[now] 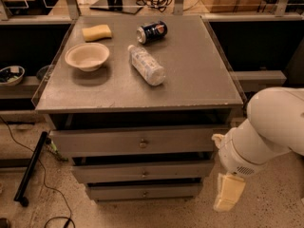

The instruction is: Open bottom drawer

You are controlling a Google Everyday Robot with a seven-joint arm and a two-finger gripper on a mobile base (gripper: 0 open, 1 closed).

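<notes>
My pincer (229,194) is hanging low at the right of the cabinet, cream-coloured and pointing down toward the speckled floor (270,208); it is fully open, and I am seeing nothing in its hold. The white arm (268,127) is bulging in from the right edge above it. Just to the pincer's left, apart from it, the bottom drawer (118,192) is sitting lowest of three grey fronts, its small round knob at centre, under the middle drawer (109,172) and the top drawer (95,142). Above, the grey tabletop (199,84) is carrying a beige bowl (87,56) at left, a yellow sponge (97,32) behind it, a dark can (152,32) lying on its side, and a clear bottle (146,65) lying flat near the middle.
</notes>
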